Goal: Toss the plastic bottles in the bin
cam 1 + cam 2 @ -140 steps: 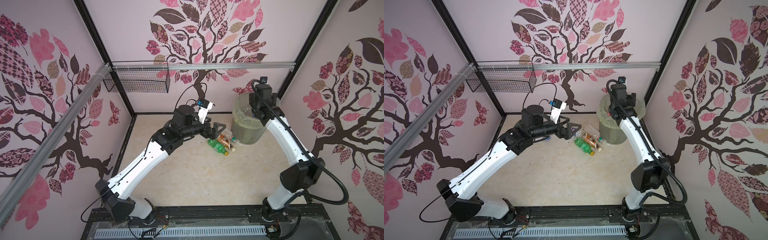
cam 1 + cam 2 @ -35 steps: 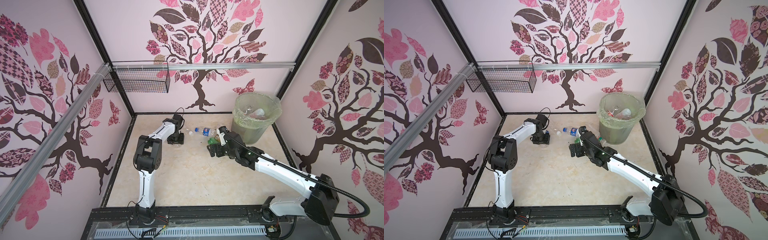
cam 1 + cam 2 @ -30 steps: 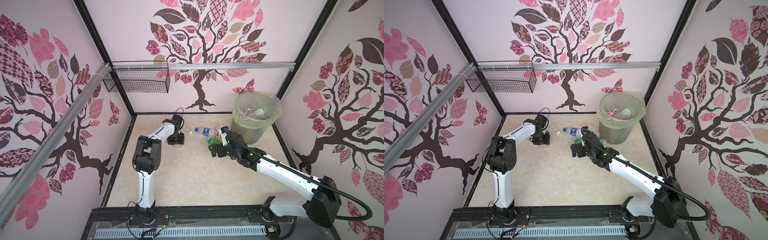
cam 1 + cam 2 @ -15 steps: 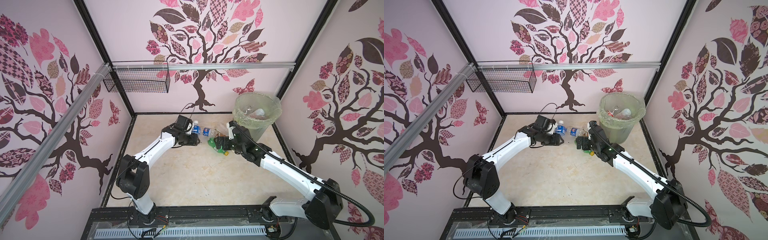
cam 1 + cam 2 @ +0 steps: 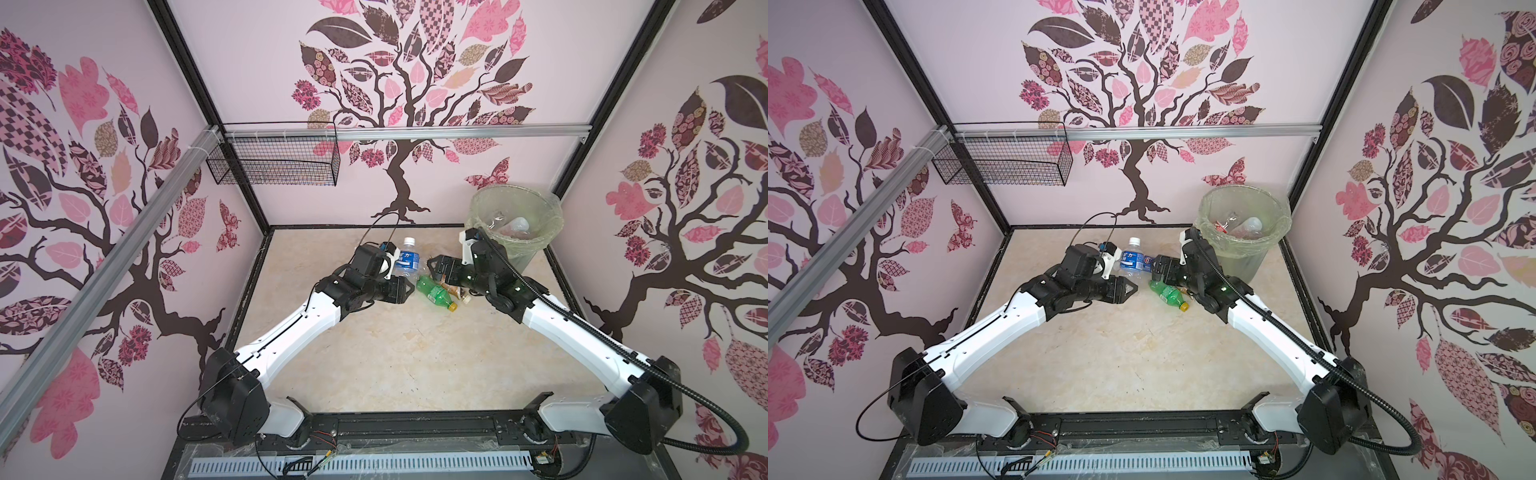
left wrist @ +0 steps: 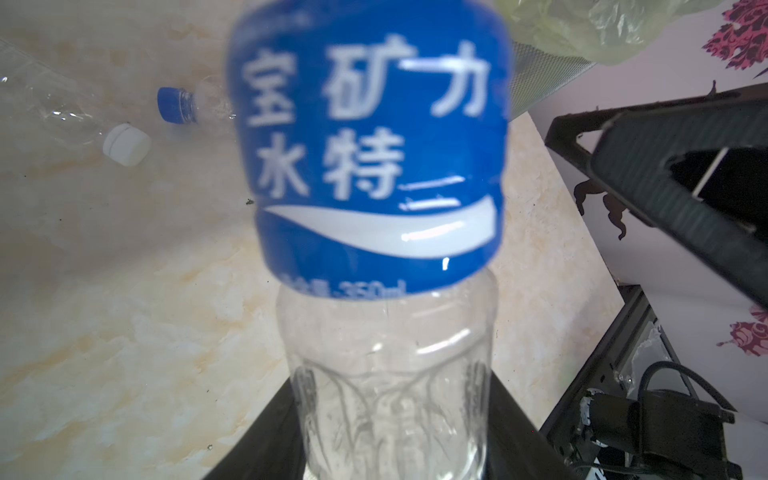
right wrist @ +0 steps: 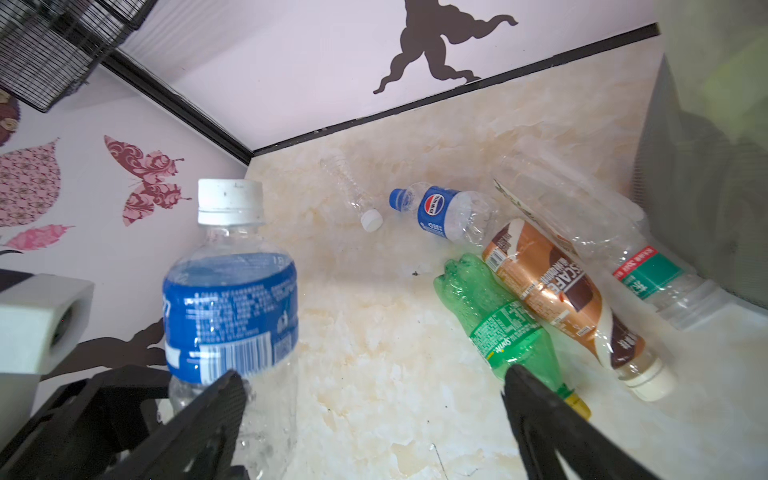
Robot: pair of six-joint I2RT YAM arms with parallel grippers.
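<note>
Left wrist | left hand [image 6: 395, 440] clamps blue-label bottle [image 6: 370, 158] base | right hand [image 7: 374, 378] spread wide beside green bottle [image 7: 498, 324]

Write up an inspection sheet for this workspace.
Surface: beige marbled tabletop, no spills seen.
Job's things: round grey mesh bin with clear liner, bottles inside; green plastic bottle, brown-labelled bottle, red-and-green-labelled clear bottle, blue-capped clear bottle and unlabelled clear bottle lie loose.
Clutter: nothing seen.
Grippers: left tool clamps upright white-capped blue-labelled bottle; right tool open by the green bottle.
Cables: black cable loops over left wrist; black conduit follows right arm.
Surroundings: tree-decal walls; black wire basket on rail.
</note>
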